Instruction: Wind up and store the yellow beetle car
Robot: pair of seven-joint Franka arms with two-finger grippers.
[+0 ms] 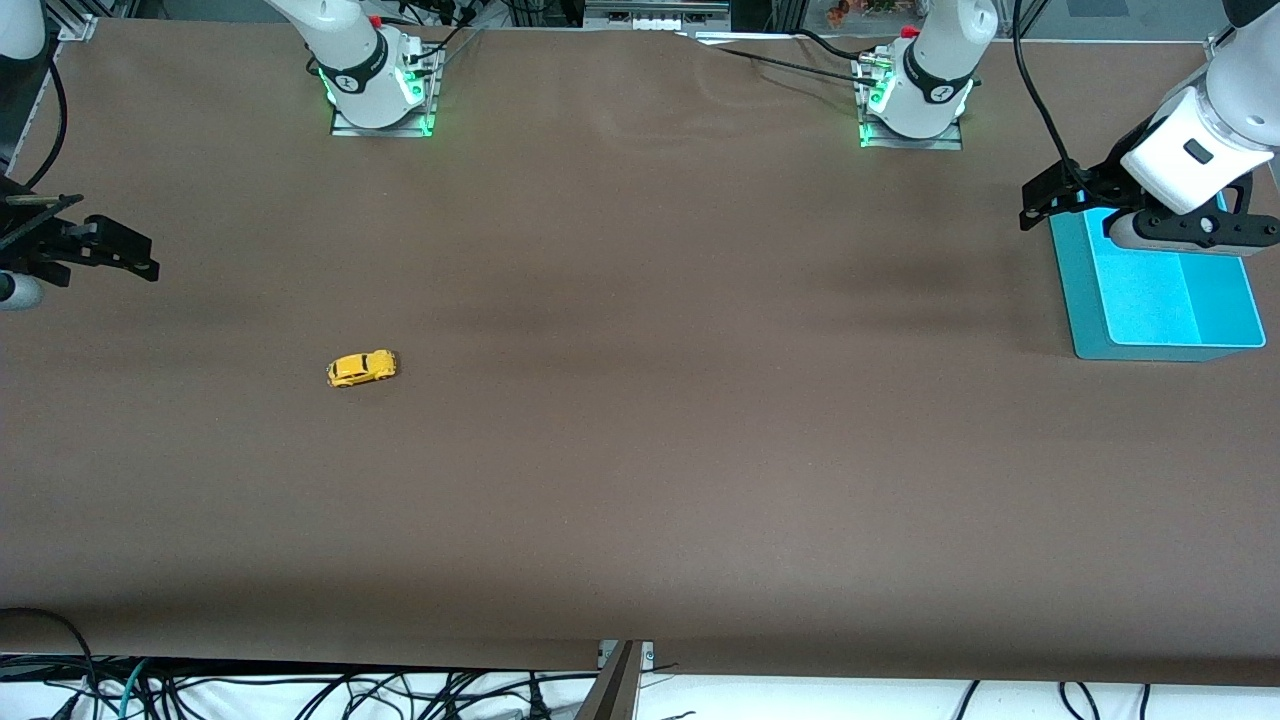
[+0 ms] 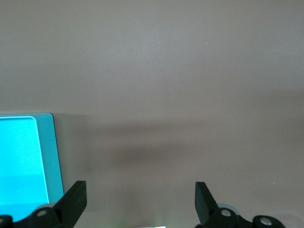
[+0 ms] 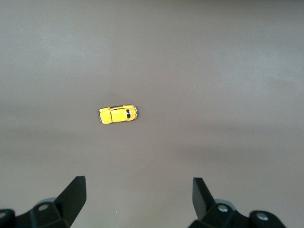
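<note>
Front view: car (image 1: pixel 361 369) sits alone on brown bench (image 1: pixel 640 450), toward right arm's end. Blue tray (image 1: pixel 1220 300) at left arm's end, nothing visible inside. Left gripper (image 1: pixel 1040 205) over tray edge, right gripper (image 1: pixel 135 255) over bench; both jaws wide, holding nothing.

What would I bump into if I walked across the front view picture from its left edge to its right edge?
Right gripper, jaws open, up by the right arm's end of the table → yellow beetle car on the table → left gripper, jaws open, over the blue tray's edge → blue tray.
</note>
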